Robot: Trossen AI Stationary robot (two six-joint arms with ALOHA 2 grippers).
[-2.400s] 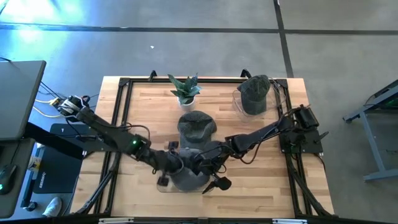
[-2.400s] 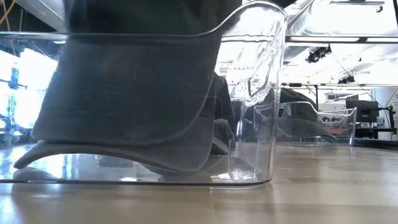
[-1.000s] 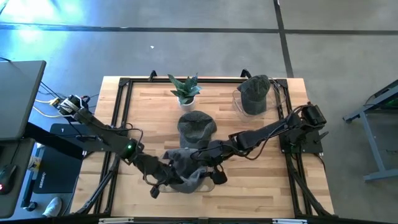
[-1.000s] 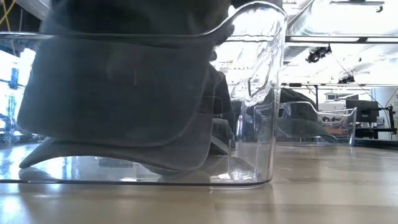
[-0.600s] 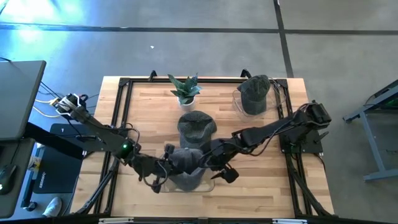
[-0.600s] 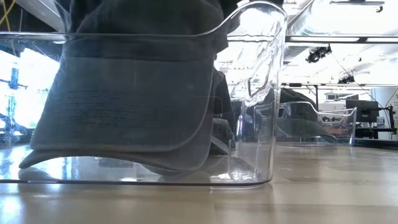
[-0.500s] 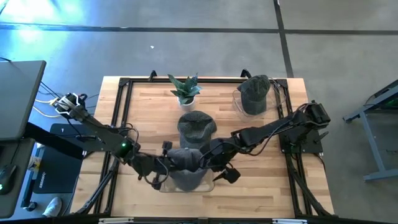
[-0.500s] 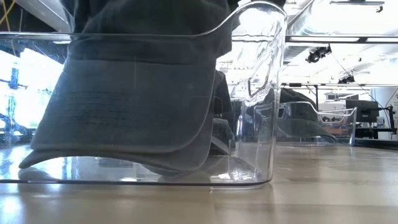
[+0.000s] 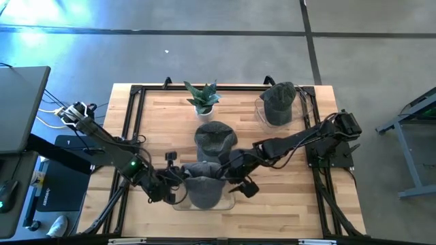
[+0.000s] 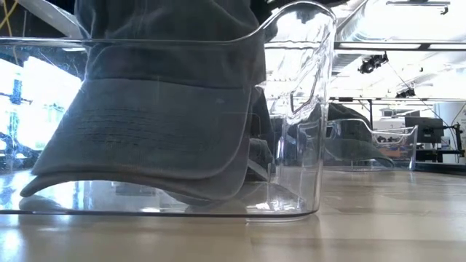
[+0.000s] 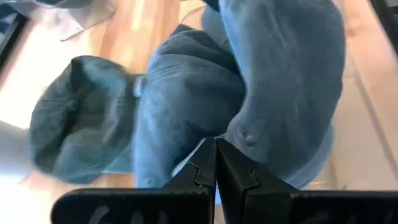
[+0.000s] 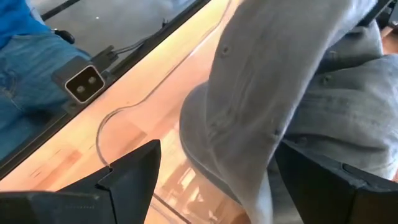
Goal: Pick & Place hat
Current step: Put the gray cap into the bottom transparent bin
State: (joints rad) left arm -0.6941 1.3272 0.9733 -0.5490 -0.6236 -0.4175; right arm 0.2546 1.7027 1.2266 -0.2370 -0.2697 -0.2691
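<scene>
My left pincer [image 11: 216,163], now pinched closed and withdrawn, has released the grey cap [image 9: 203,188]; right pincer [image 12: 211,180] spread wide; cap seated in clear bin [image 10: 306,109].

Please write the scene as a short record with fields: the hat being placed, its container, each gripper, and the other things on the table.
hat: grey cap, lying in the near bin
container: clear plastic bin at the table's front edge
left gripper: shut, beside the cap
right gripper: open, its fingers astride the cap's edge
second cap: at the table's centre
third cap: in another clear bin, far right corner
plant: small potted, far edge
</scene>
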